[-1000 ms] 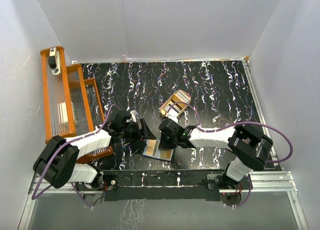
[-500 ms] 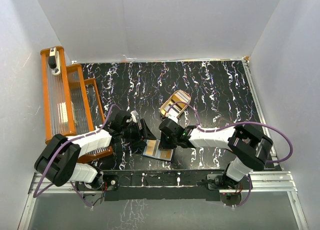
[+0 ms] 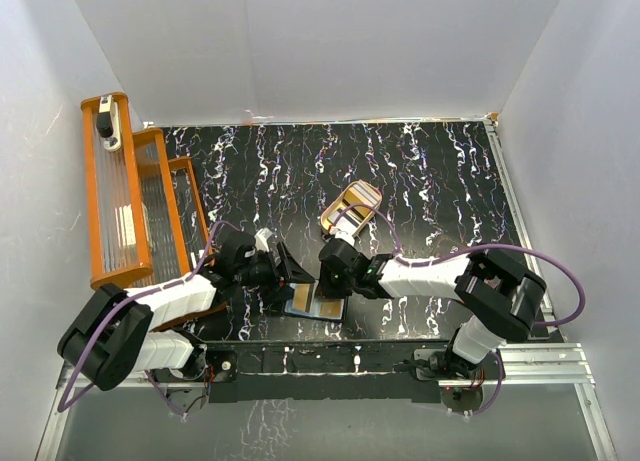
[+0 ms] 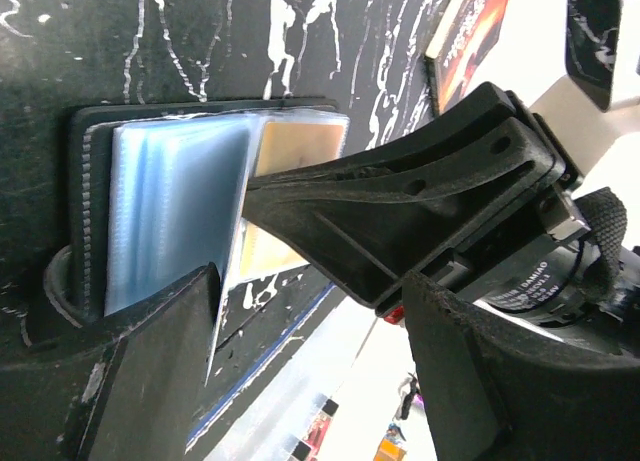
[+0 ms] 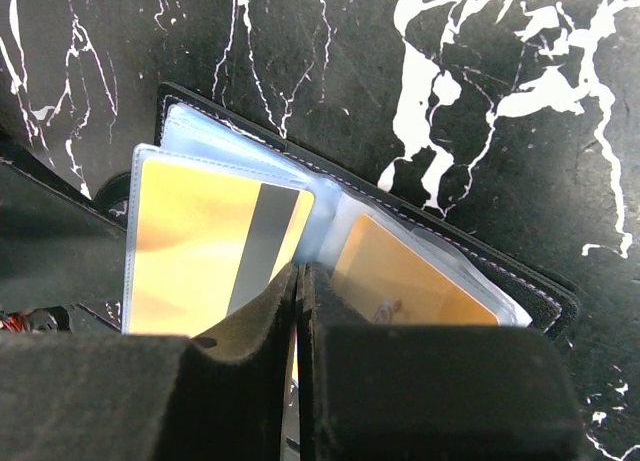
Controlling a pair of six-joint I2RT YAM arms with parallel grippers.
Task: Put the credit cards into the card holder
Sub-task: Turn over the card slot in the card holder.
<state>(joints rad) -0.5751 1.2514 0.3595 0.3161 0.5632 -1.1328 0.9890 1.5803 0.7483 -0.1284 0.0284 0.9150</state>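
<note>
The holder (image 3: 312, 303) lies open on the black marbled surface (image 3: 440, 181), near its front edge, between the two arms. Its clear sleeves (image 4: 170, 201) fan up from the black cover.

The right tool (image 5: 298, 281) is clenched: its two fingers meet with only a hairline gap, resting against the right side of a gold card (image 5: 200, 246) with a dark stripe. That card sits in a clear sleeve on the left half of the holder, raised a little off the leaves under it. A second gold card (image 5: 410, 286) lies flat in a sleeve on the right half.

The left tool (image 3: 283, 269) is at the holder's left edge, released, its fingers spread wide. In the left wrist view one finger (image 4: 150, 381) rests at the holder's near corner, just beside the edge of a sleeve. Whether it presses on the cover I cannot tell. The right tool's fingers reach across that view, over the sleeves.

Further back on the surface, well apart from the holder, sits a tan oval tray (image 3: 375, 193). An orange rack (image 3: 92, 201) stands along the left side.
</note>
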